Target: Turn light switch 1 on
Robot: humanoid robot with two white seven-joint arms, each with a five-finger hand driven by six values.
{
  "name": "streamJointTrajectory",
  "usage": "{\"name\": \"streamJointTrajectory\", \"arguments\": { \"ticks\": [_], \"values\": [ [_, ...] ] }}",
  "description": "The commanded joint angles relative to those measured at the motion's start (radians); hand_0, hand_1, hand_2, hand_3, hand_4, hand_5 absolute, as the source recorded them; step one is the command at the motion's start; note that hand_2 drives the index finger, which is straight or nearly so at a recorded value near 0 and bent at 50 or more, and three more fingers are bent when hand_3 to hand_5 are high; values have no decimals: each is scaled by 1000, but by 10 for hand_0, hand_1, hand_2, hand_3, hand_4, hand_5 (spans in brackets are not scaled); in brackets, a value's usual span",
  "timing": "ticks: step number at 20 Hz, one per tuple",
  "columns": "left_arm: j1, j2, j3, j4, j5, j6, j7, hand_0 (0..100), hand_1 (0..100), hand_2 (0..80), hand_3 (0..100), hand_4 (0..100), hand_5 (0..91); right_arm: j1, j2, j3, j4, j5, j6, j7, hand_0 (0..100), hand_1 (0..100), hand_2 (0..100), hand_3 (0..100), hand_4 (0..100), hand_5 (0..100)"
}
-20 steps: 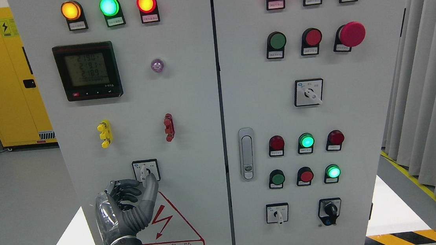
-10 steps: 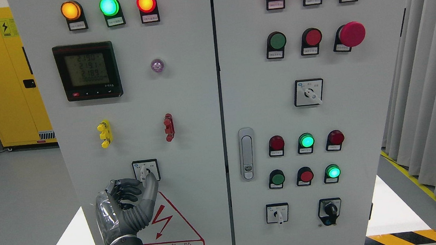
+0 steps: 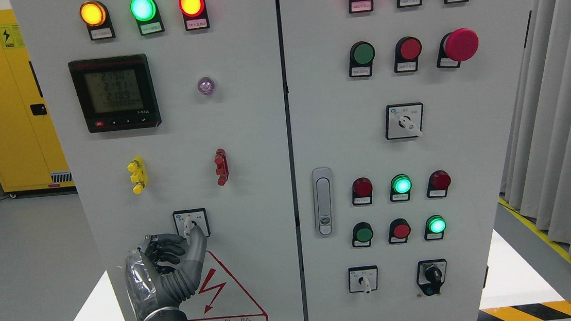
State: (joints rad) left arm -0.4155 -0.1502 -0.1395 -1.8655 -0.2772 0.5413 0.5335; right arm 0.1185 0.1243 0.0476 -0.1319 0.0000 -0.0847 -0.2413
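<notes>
A small rotary selector switch [image 3: 192, 221] with a white lever sits on a square plate low on the left cabinet door, just above the red electric-hazard triangle [image 3: 223, 295]. My left hand [image 3: 188, 237] rises from the bottom edge. Its thumb [image 3: 198, 243] stands to the right of the lever and its curled fingers [image 3: 168, 248] close in from the left, pinching the lever's lower end. The lever points about straight down. My right hand is out of the picture.
The left door carries three lit lamps, a meter display [image 3: 114, 92], and yellow [image 3: 137, 175] and red [image 3: 221, 166] terminals. On the right door are the door handle [image 3: 323, 201], push buttons, a red mushroom button [image 3: 460, 45] and more selector switches [image 3: 363, 279]. A yellow cabinet [image 3: 1, 97] stands at the left, curtains at the right.
</notes>
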Motion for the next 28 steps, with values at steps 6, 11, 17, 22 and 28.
{"name": "streamJointTrajectory", "arguments": {
  "ticks": [6,11,17,22,28],
  "values": [
    [-2,0,0,3,-7,0,-1,207,708,625,800,800,747,0,0,0,0,-29,0,0,0,500,40,0,0,0],
    [-2,0,0,8,-7,0,-1,215,709,635,804,800,747,1,0,0,0,-29,0,0,0,500,40,0,0,0],
    [-2,0,0,8,-7,0,-1,230,708,644,810,800,746,0,0,0,0,-29,0,0,0,500,40,0,0,0],
    [-3,0,0,9,-7,0,-3,239,702,649,813,804,747,0,0,0,0,-29,0,0,0,500,40,0,0,0],
    [-3,0,0,9,-7,0,-4,258,696,650,815,807,749,0,0,0,0,-29,0,0,0,500,40,0,0,0]
  ]
}}
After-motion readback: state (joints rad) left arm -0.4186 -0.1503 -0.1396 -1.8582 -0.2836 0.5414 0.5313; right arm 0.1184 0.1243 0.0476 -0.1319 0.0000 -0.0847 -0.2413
